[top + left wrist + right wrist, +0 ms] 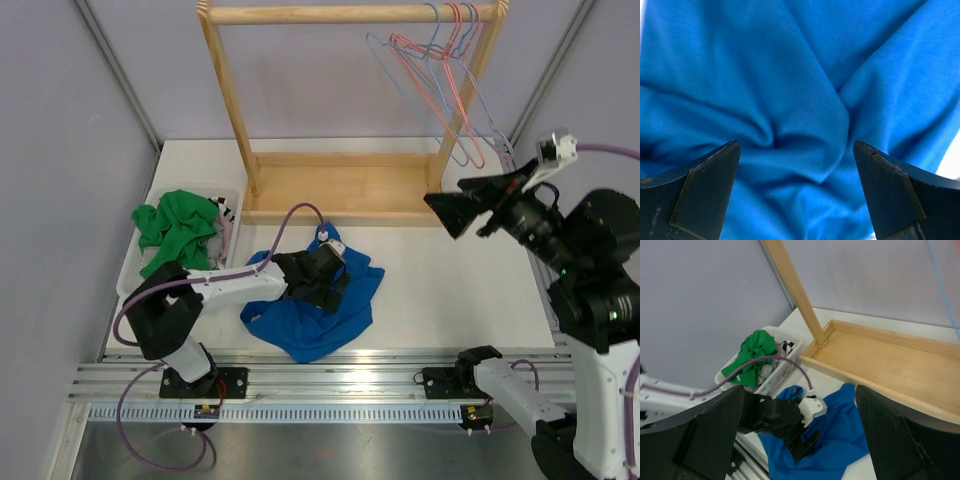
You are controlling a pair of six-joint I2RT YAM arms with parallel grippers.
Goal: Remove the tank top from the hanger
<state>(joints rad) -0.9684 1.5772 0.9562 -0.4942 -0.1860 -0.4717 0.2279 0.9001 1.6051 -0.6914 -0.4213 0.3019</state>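
While left claw (797, 152) reaches low over blue tank top (790, 75), spread, right claw (797, 392) raised, spread

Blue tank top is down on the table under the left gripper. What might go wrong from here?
The open left gripper sits low over the bunched tank top; retreating, a finger may snag a fold. The open right gripper hangs near the wire hangers; a swing might knock them.
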